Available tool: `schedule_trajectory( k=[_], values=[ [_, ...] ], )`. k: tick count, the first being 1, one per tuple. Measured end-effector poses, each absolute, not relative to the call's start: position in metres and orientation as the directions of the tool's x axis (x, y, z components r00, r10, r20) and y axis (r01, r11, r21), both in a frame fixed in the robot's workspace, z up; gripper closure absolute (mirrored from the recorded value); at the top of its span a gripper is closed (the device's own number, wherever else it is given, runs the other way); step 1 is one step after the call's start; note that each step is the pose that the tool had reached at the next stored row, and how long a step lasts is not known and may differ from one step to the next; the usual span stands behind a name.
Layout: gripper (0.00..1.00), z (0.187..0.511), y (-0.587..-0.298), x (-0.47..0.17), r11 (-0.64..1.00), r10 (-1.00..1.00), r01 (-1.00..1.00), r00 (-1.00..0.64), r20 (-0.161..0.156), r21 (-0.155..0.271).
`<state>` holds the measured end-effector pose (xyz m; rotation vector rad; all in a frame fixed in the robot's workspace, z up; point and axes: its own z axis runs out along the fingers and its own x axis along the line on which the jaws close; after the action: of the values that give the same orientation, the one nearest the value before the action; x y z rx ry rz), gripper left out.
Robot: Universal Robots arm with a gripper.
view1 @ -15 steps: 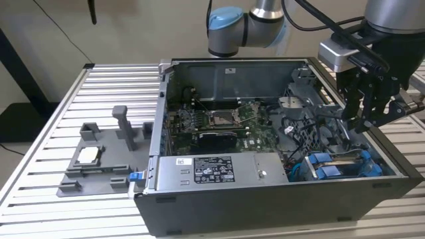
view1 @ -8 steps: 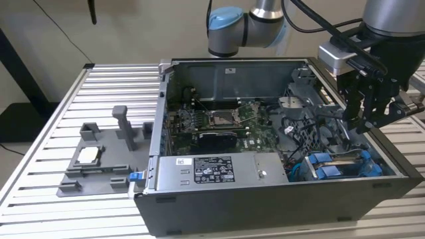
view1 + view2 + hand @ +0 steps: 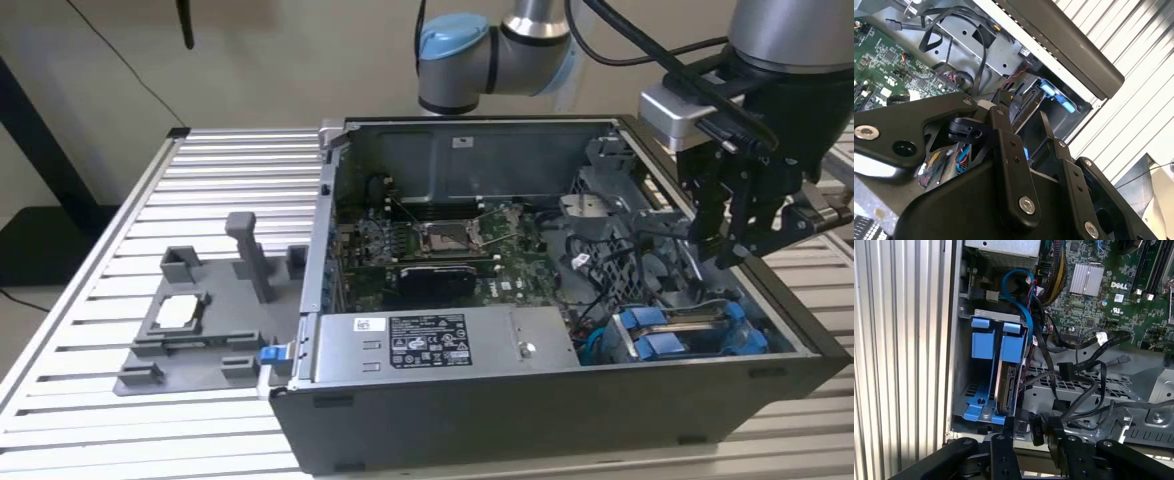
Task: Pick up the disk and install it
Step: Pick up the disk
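- A long grey metal box with a sticker is seen at the lower centre of the exterior view, inside the open computer case.
- The disk is seated on edge in its blue carrier, in the drive bay at the exterior view's lower right.
- The gripper is held above that bay. Its fingers are parted and nothing is gripped.
- The motherboard is seen farther back.

The tabletop is ribbed bare metal with a dull sheen. The case is dark matt metal. The disk is silver-grey metal in a glossy blue plastic carrier. The fingers are matt black.
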<state>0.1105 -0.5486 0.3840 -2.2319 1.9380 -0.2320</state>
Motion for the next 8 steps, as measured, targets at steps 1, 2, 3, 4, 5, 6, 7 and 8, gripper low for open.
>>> schedule_trajectory(
  k=[1,2,3,4,5,6,7,8],
  values=[
    [0.59,0.3840,-0.5486,0.1105,-0.137,-0.990,-0.963,0.140,0.002,-0.234],
    [0.62,0.3840,-0.5486,0.1105,-0.137,-0.990,-0.963,0.140,0.002,-0.234],
    [0.62,0.3840,-0.5486,0.1105,-0.137,-0.990,-0.963,0.140,0.002,-0.234],
    [0.62,0.3840,-0.5486,0.1105,-0.137,-0.990,-0.963,0.140,0.002,-0.234],
    [0.69,0.3840,-0.5486,0.1105,-0.137,-0.990,-0.963,0.140,0.002,-0.234],
    [0.69,0.3840,-0.5486,0.1105,-0.137,-0.990,-0.963,0.140,0.002,-0.234],
    [0.69,0.3840,-0.5486,0.1105,-0.137,-0.990,-0.963,0.140,0.002,-0.234],
    [0.69,0.3840,-0.5486,0.1105,-0.137,-0.990,-0.963,0.140,0.002,-0.234]
  ],
)
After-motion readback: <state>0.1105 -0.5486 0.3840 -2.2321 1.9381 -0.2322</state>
